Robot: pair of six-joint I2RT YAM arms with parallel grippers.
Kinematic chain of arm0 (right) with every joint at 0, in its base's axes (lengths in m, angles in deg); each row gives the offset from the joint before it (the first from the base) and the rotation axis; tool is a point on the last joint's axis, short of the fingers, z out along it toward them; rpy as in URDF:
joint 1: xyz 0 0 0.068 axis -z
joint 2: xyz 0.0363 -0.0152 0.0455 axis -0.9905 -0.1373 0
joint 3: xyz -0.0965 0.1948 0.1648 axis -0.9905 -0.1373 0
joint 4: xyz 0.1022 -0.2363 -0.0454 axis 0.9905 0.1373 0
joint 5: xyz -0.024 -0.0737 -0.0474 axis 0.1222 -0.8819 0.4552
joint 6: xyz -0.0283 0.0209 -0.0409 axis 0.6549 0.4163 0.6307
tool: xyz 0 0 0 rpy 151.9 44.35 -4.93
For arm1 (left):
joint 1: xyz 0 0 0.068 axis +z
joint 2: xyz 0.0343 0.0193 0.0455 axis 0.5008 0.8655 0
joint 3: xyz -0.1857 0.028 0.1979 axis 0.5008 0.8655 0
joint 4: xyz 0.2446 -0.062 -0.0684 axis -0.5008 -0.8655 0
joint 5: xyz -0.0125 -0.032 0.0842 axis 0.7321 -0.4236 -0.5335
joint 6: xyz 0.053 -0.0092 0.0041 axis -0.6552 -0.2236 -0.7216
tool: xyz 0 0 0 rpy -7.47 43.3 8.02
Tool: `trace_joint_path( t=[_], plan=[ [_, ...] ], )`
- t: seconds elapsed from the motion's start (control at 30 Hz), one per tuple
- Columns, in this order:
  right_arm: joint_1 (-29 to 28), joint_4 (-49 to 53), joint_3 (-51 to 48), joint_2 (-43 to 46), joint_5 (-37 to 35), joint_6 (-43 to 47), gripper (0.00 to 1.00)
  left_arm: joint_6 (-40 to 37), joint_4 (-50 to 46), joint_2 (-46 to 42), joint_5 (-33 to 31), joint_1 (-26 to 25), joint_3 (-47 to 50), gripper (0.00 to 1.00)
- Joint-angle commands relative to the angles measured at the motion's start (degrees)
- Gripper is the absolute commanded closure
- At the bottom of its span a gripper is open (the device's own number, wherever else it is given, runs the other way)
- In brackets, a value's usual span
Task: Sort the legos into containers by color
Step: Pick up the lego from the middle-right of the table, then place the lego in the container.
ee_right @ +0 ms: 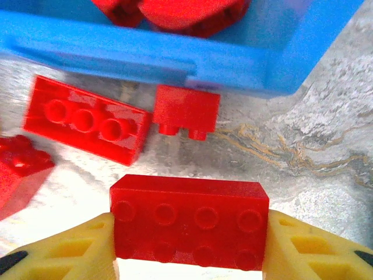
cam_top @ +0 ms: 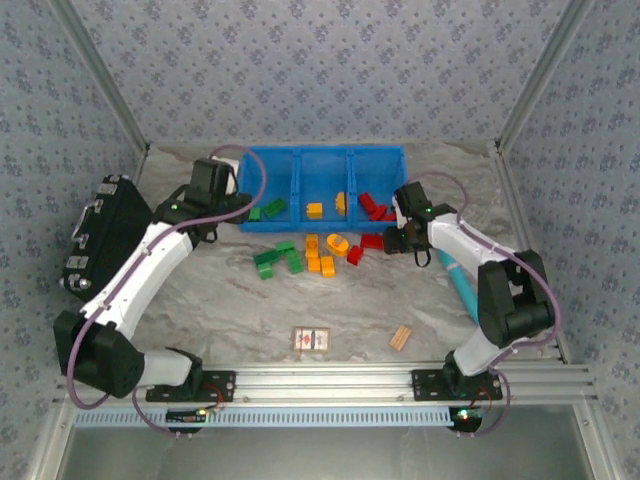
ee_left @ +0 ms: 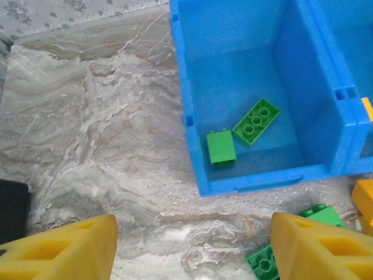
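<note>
The containers [cam_top: 322,178] are three joined blue bins at the back. The left bin [ee_left: 192,146] holds two green legos [ee_left: 256,121] [ee_left: 221,147]; the middle one holds orange bricks [cam_top: 315,210], the right one red bricks [cam_top: 370,205]. Loose green [cam_top: 278,260], orange [cam_top: 322,255] and red legos [cam_top: 355,254] lie in front of the bins. My left gripper [ee_left: 192,245] hovers open over bare table by the left bin's near corner. In front of the right bin [ee_right: 145,55], my right gripper [ee_right: 189,245] is shut on a red eight-stud brick [ee_right: 189,224], with three more red bricks [ee_right: 87,119] on the table beyond it.
A black case [cam_top: 105,235] lies at the left edge beside my left arm. A tan wooden block [cam_top: 400,337] and a printed card [cam_top: 312,340] sit near the front edge. A teal object [cam_top: 462,285] lies under my right arm.
</note>
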Motion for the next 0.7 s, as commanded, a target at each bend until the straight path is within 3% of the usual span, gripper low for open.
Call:
trace_joint_path(
  t=[0.0,0.2,0.67],
  plan=[
    [-0.2,3.6,3.6,2.5,1.0,-1.6,0.50,-0.4,-0.5,-2.7,-0.7,1.1,1.4,0.30],
    [-0.1,3.4,12.7,-0.8,-0.2,-0.3,0.50,-0.8,-0.6,-5.4,-1.2,1.7,3.0,0.29],
    [-1.0,3.8,35.4,-22.8,1.2,1.8,0.48,-2.4,-0.7,-7.8,-0.7,1.9,3.4,0.27]
  ],
)
